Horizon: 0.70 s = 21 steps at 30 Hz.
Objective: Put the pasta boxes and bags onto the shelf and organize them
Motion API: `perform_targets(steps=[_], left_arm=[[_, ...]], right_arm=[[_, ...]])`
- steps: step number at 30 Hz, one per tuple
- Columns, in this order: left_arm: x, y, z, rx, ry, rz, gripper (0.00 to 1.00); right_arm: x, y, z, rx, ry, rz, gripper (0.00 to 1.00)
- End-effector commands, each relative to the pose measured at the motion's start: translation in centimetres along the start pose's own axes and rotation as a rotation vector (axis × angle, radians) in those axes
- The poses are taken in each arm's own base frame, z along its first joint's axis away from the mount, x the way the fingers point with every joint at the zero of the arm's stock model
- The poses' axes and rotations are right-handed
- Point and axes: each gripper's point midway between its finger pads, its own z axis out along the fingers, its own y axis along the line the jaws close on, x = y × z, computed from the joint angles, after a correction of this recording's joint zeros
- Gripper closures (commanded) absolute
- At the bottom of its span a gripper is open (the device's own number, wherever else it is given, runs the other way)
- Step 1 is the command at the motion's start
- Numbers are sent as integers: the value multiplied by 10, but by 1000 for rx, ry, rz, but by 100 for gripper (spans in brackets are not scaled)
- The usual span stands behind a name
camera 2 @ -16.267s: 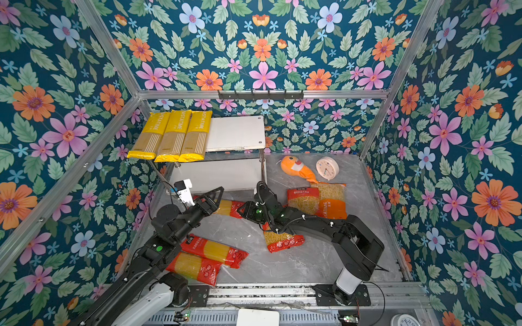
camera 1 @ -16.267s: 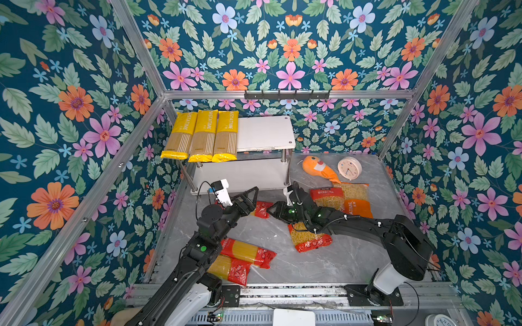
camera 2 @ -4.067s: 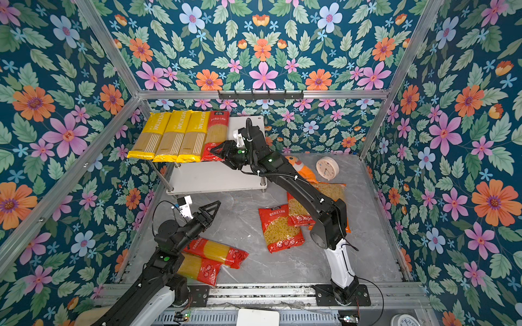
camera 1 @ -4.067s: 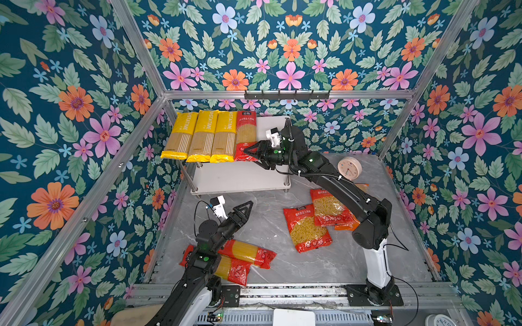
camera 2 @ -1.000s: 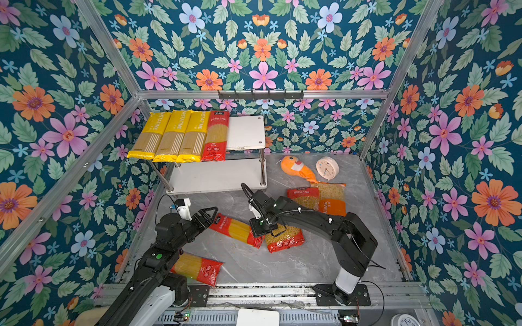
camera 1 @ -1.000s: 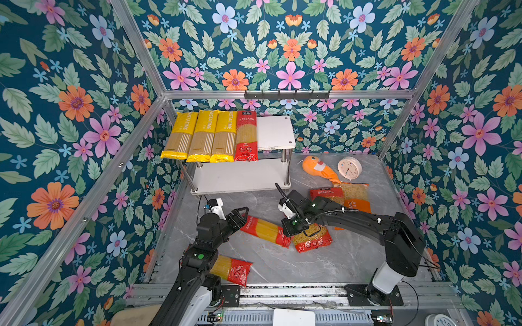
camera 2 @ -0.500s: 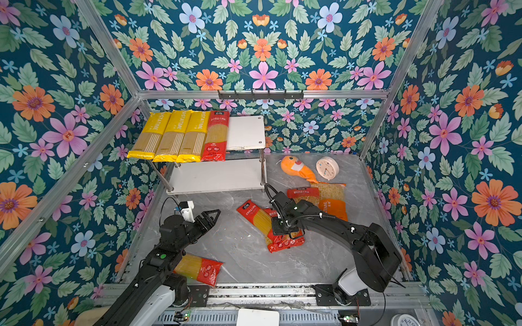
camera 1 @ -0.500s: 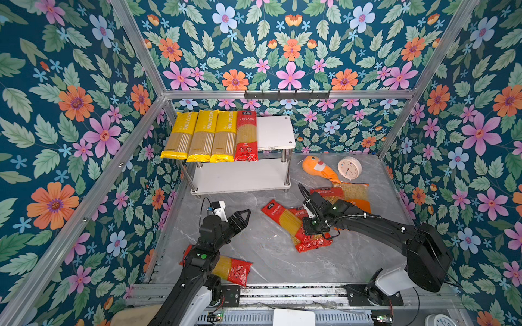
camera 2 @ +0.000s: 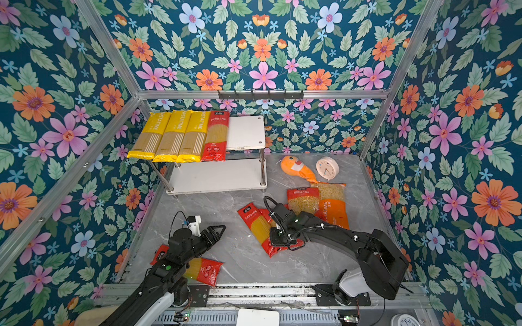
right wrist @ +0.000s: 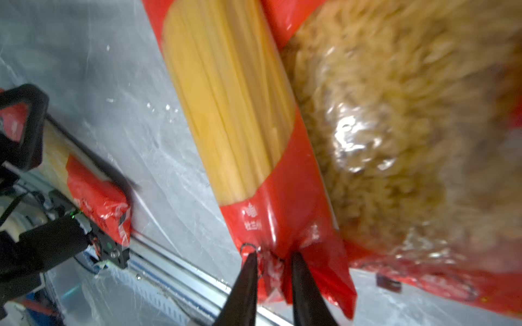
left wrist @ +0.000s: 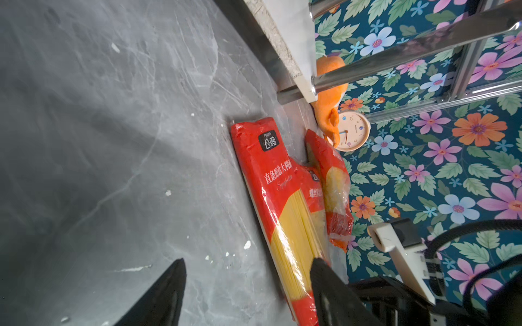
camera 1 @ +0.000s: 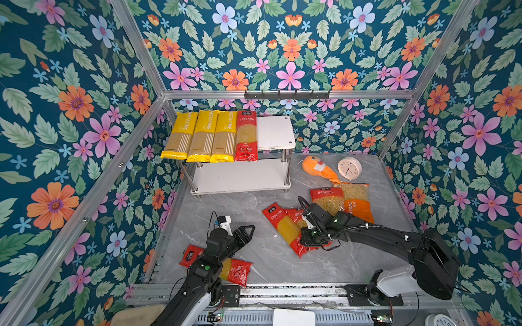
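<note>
A long red spaghetti pack (camera 1: 285, 228) (camera 2: 258, 225) lies slantwise on the grey floor, partly over a wide red short-pasta bag (right wrist: 381, 113). My right gripper (camera 1: 306, 247) (right wrist: 274, 258) is at that pack's near end, open a little, with the crumpled end seal loose between its jaws. My left gripper (camera 1: 247, 235) (left wrist: 249, 261) hovers open and empty over bare floor, to the left of the pack. Another red spaghetti pack (camera 1: 237, 271) lies under the left arm. The shelf (camera 1: 276, 132) holds three yellow packs (camera 1: 203, 135) and a red one (camera 1: 246, 135) on its top board.
A second red short-pasta bag (camera 1: 327, 199) and an orange bag (camera 1: 357, 204) lie at the right. Behind them are an orange plush fish (camera 1: 319, 169) and a round clock (camera 1: 349, 168). A black hook rail (camera 1: 286, 94) runs along the back frame.
The right gripper dragged the red spaghetti pack rightward and turned it over the last second. Its jaws have now parted at the pack's end. The left gripper stays open.
</note>
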Motion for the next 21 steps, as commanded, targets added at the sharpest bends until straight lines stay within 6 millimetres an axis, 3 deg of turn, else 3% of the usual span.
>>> perform_targets(steps=[1, 5, 8, 11, 15, 21], left_arm=[[-7, -7, 3, 28, -43, -8, 28], [-5, -18, 13, 54, -31, 8, 28], [3, -32, 22, 73, -7, 38, 28], [16, -39, 33, 76, 22, 61, 28], [33, -32, 43, 49, 66, 66, 28], [37, -19, 45, 15, 69, 65, 29]], right_arm=[[12, 13, -8, -41, 82, -26, 67], [-18, 0, -34, -15, -4, -37, 61], [-39, 3, -36, -50, -55, -38, 60], [-54, 7, -19, -51, -58, -42, 60], [-67, 17, 11, -85, -44, 20, 61], [-61, 47, 55, -92, -7, 19, 63]])
